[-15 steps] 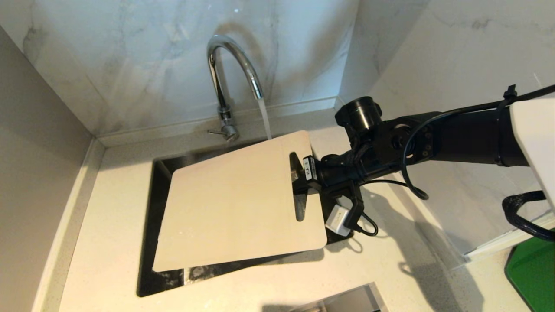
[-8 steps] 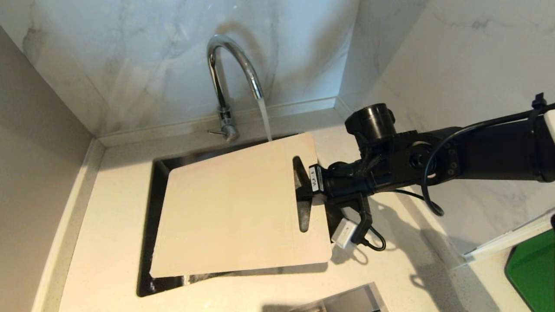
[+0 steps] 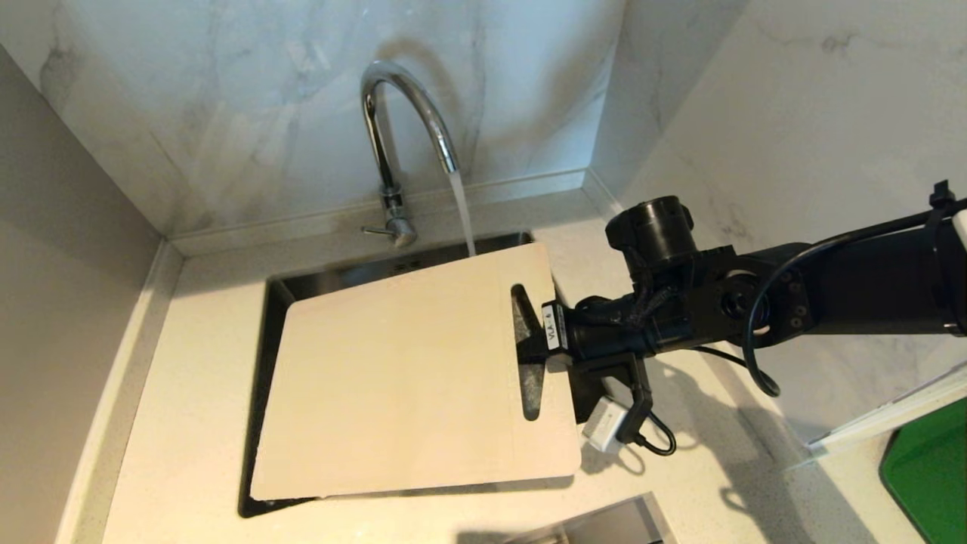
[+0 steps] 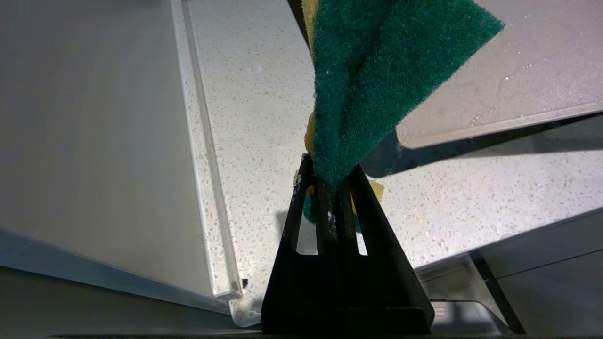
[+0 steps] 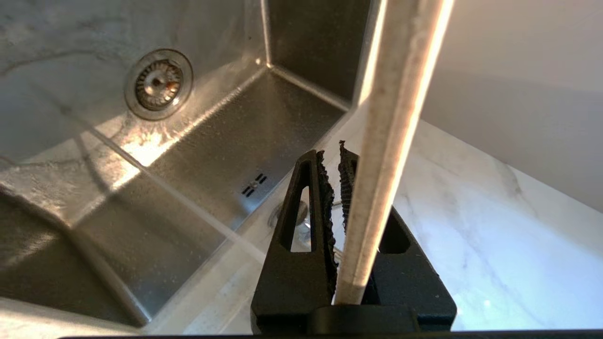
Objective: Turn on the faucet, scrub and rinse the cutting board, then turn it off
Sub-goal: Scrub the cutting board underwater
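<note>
Overhead, from the head view, the cutting board (image 3: 400, 378) is showing as a thin, pale cream rectangle with rounded corners and a long handle slot near its right short end; it is hanging almost flat over the sink (image 3: 332, 276), covering most of the basin and reaching past the front rim. The right gripper (image 3: 532, 344) is pinching the board at the slot end, coming in from the right edge of the counter (image 3: 181, 423). The faucet (image 3: 396, 143) is standing at the back rim, and its water stream (image 3: 462, 215) is falling just behind the board's far edge. Next, in the left wrist view, the left gripper (image 4: 330, 181) is pressing together on a green-and-yellow sponge (image 4: 377, 70), with a corner of the board (image 4: 518, 94) lying above the speckled counter beyond it. Finally, in the right wrist view, the board (image 5: 400, 117) is appearing edge-on, clamped between the right gripper's fingers (image 5: 325, 188), with the steel basin and its drain (image 5: 158, 84) lying below.
</note>
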Robot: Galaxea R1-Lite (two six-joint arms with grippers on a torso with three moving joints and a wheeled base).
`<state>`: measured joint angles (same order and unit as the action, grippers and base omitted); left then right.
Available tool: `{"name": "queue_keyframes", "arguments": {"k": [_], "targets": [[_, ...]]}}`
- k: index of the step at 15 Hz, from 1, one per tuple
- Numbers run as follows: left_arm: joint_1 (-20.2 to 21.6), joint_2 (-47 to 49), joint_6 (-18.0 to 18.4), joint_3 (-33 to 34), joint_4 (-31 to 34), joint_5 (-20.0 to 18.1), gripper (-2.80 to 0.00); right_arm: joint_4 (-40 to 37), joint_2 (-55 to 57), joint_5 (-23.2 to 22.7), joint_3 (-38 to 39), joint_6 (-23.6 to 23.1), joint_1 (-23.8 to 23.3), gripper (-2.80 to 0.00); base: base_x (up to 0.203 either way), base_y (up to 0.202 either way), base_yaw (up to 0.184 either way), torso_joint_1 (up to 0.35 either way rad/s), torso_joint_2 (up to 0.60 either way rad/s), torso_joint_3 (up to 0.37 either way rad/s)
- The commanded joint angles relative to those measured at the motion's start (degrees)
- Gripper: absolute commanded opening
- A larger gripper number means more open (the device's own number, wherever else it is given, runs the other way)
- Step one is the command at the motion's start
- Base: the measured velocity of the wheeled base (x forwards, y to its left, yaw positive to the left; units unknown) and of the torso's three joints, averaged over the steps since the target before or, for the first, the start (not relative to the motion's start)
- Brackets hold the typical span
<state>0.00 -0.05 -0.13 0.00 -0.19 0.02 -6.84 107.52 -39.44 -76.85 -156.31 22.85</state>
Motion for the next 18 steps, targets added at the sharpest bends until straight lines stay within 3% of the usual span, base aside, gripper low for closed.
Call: {"name": "queue_keyframes", "arguments": {"k": [1, 4, 8, 15, 18], "targets": [[0.0, 0.0, 2.3, -0.4, 0.0, 0.1, -2.8, 1.4, 0.1, -0.2, 0.3, -0.8, 0.0, -2.8, 0.0, 0.0, 0.0, 0.0, 0.0, 0.0], [0.0, 2.7, 3.5, -9.8, 2.2, 1.2, -2.8, 2.2, -0.1, -0.3, 1.1, -0.7, 0.0, -2.8, 0.0, 0.0, 0.0, 0.0, 0.0, 0.0], [-0.3, 15.8, 3.7, -22.0, 4.5, 2.8, -2.8, 2.4, -0.1, -0.3, 1.2, -0.7, 0.0, -2.8, 0.0, 0.0, 0.0, 0.0, 0.0, 0.0], [-0.3, 30.7, 4.1, -29.4, 4.6, 11.6, -2.8, 2.4, -0.2, -0.3, 1.6, -0.7, 0.0, -2.8, 0.0, 0.0, 0.0, 0.0, 0.0, 0.0], [0.8, 35.1, 3.9, -31.6, 4.5, 13.2, -2.8, 2.4, -0.4, -0.3, 1.6, -0.7, 0.0, -2.8, 0.0, 0.0, 0.0, 0.0, 0.0, 0.0]]}}
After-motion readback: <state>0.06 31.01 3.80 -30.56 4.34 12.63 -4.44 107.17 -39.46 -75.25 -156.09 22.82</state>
